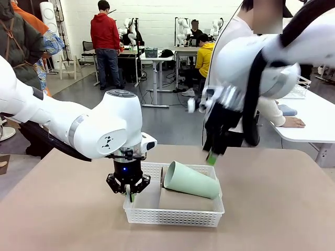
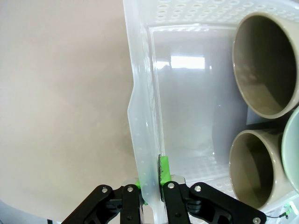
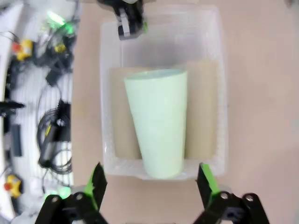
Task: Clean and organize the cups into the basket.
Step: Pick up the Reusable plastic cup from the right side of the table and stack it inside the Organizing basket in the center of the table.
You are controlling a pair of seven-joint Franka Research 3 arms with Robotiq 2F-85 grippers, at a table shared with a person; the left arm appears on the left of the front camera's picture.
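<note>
Tan surface (image 1: 63,219), so my left claw (image 2: 152,189) is clamped on the basket (image 1: 172,215) wall, right claw (image 3: 152,184) hanging released above the mint cup (image 1: 191,180) lying across two tan cups (image 2: 268,63) inside, and I'd keep that basket pinned steady.

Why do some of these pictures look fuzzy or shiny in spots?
Front view: the right hand is smeared by motion blur. Left wrist view: a bright glare patch sits on the basket floor, and its wall bends from lens distortion. Right wrist view: the mint cup looks soft and washed out.

The basket (image 2: 145,140) is glossy translucent white plastic, the cups (image 2: 268,60) matte, the table (image 1: 63,214) smooth.
</note>
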